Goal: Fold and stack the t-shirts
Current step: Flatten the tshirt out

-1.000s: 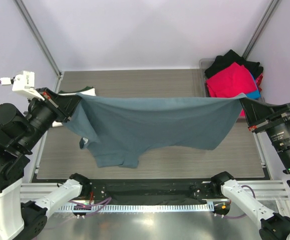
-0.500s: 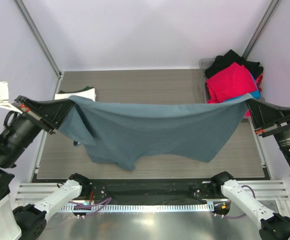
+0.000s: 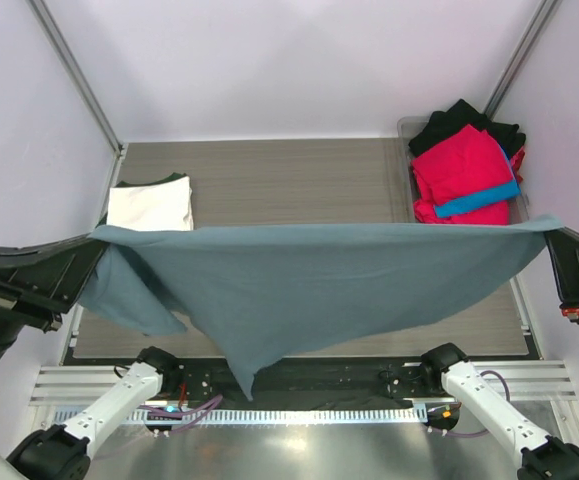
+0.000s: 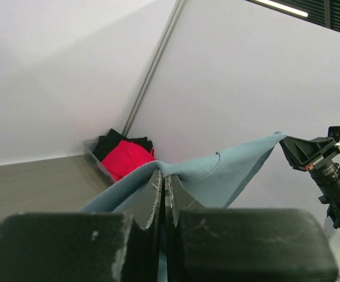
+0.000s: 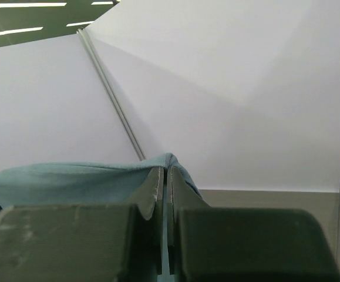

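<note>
While both arms reach out wide to opposite sides, the slate blue-grey t-shirt (image 3: 309,280) hangs stretched between them above the tabletop (image 3: 289,170), its top edge pulled into a nearly straight line from left to right. The left claw (image 3: 95,242) points inward from the left edge of the overhead view, pinched tight on one end of that edge; its wrist view shows the cloth bunched right at the closed tips. The right claw (image 3: 553,231) points inward from the right edge, clamped on the other end, with fabric squeezed between its closed tips. Both wrists lie roughly level, and much of each arm is out of frame. Below the taut edge the shirt sags in a broad drape, with a fold hanging at the left and a point of cloth dipping lowest left of centre. At the far left of the tabletop lies a folded cream-white t-shirt (image 3: 151,206), with a dark green t-shirt (image 3: 175,179) showing under its far edge. At the far right, a clear bin (image 3: 405,128) holds a red t-shirt (image 3: 464,165), a black t-shirt (image 3: 464,115) and a bright blue t-shirt (image 3: 474,198) in a heap.
</note>
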### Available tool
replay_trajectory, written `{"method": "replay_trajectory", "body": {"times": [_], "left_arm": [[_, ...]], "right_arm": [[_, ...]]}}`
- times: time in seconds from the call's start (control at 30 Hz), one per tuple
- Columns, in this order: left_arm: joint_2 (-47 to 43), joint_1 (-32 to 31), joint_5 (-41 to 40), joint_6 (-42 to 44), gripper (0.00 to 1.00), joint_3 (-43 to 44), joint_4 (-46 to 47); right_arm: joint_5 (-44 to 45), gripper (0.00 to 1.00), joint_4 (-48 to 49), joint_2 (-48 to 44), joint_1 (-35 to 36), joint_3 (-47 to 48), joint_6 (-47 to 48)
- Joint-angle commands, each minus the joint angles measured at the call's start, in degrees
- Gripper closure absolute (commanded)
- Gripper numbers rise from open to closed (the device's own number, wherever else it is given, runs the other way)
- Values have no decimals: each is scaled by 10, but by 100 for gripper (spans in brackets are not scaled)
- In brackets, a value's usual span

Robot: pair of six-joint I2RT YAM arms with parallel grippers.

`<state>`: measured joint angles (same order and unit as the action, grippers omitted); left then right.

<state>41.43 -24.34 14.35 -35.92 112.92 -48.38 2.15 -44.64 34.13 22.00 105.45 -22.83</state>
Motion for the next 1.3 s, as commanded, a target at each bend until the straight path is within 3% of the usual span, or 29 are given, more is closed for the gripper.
{"method": "replay_trajectory", "body": {"times": [0.0,0.23,0.4,0.5,0.7,0.83,0.97,1.07,1.23,1.27], "left_arm": [[19,2,-2,8,100,-24,46],[60,2,-136,51,100,-220,69],[120,3,-194,29,100,-359,127],[176,3,-234,11,100,-411,168],[307,3,-338,14,100,-442,273],[442,9,-403,40,100,-389,295],[586,37,-406,49,100,-279,309],[693,65,-387,57,100,-203,313],[847,99,-376,75,100,2,318],[870,108,-373,81,98,32,319]], "right_arm": [[3,99,26,33,-1,-6,-7],[47,99,79,80,-1,-154,-13],[96,99,138,121,-1,-274,-23],[112,99,190,163,-1,-351,-34],[152,99,318,288,-1,-405,-34],[200,99,387,415,-10,-377,-19],[202,99,436,551,-53,-315,-32],[184,99,444,661,-75,-226,-40],[179,99,425,852,-98,-3,-33],[174,82,411,879,-101,34,-34]]}}
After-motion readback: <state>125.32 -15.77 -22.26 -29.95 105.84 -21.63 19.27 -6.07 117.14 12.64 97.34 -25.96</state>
